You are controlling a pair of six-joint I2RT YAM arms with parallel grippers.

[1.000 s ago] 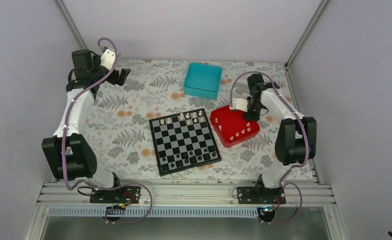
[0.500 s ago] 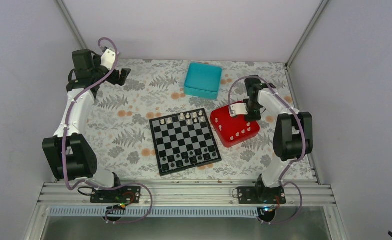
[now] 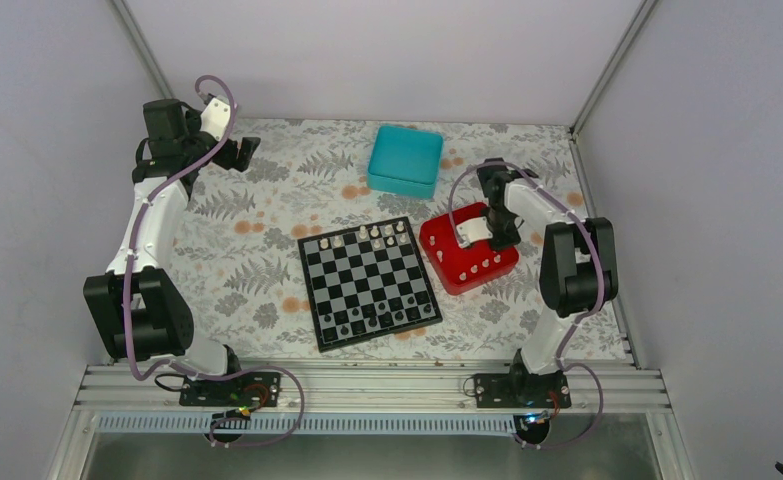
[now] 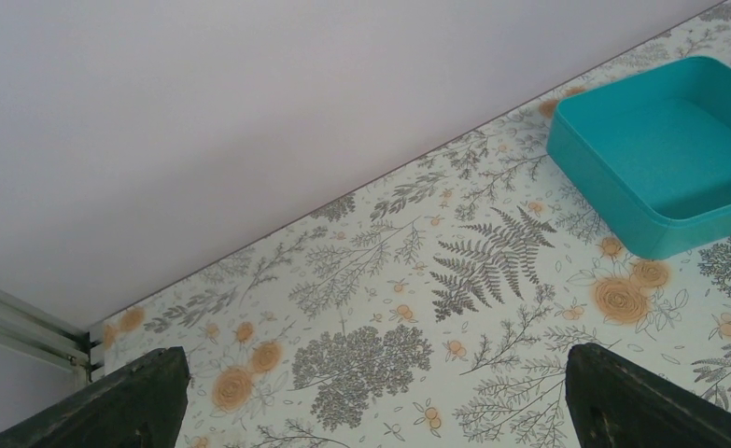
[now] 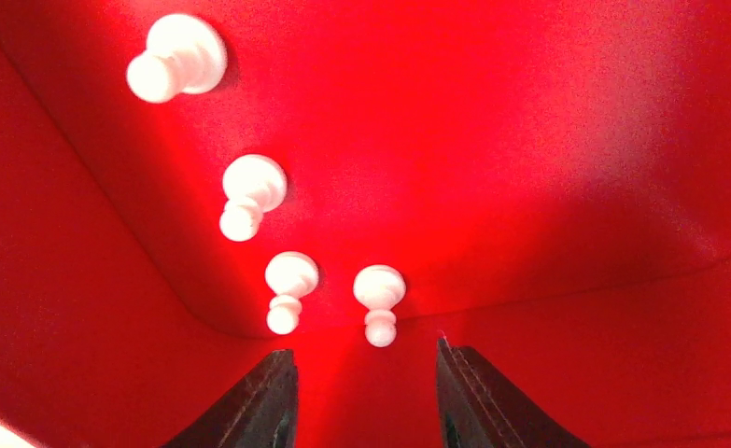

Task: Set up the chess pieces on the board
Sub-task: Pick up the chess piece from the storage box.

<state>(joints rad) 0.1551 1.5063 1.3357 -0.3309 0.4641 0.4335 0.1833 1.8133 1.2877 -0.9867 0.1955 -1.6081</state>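
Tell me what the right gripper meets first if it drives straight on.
Probably the nearest white pawn, just ahead of the right gripper and in line with the gap between its fingers. Depth is unclear, so the red tray itself might come first.

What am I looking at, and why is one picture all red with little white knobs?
Two robot arms stand at a flowered table. The overhead picture shows both, plus a chessboard, a red tray and a teal box. The other two come from cameras on the wrists. The red one looks past the right gripper into the tray: the knobs are white chess pieces, just ahead of its open jaws. The left gripper is open, above bare table. Neither holds anything.
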